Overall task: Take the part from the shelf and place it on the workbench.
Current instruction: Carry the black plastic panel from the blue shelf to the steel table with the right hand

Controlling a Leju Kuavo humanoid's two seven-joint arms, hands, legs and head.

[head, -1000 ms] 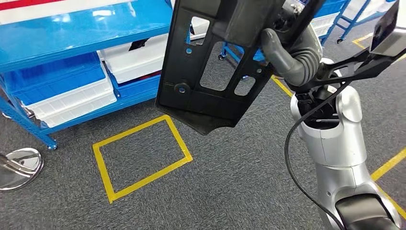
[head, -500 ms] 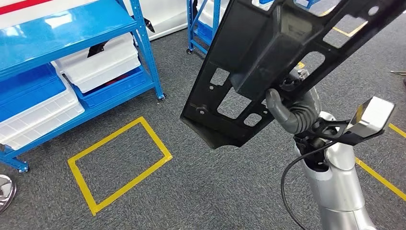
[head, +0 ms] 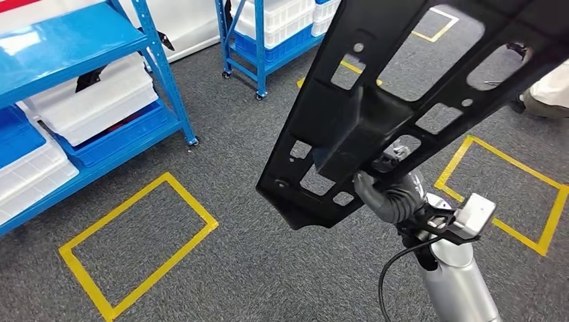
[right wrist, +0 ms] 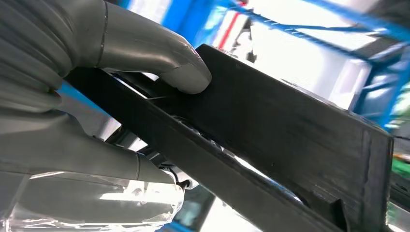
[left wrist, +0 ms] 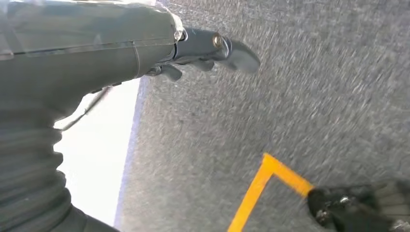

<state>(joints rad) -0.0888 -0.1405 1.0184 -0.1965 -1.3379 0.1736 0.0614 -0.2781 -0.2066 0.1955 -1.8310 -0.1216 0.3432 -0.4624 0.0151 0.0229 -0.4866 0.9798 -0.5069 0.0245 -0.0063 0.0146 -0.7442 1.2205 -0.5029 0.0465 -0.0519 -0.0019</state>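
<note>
Head view shows the right hand (head: 389, 194) gripping the black perforated panel (head: 402, 87) from beneath, its long axis slanting up and away above the grey carpet (head: 255, 268), while the left hand (left wrist: 212, 48) hangs empty, fingers loosely apart.

no readable text, label, brand or number in any view, only plain yellow tape squares (head: 137, 243) on the grey floor (head: 255, 268), without writing
</note>
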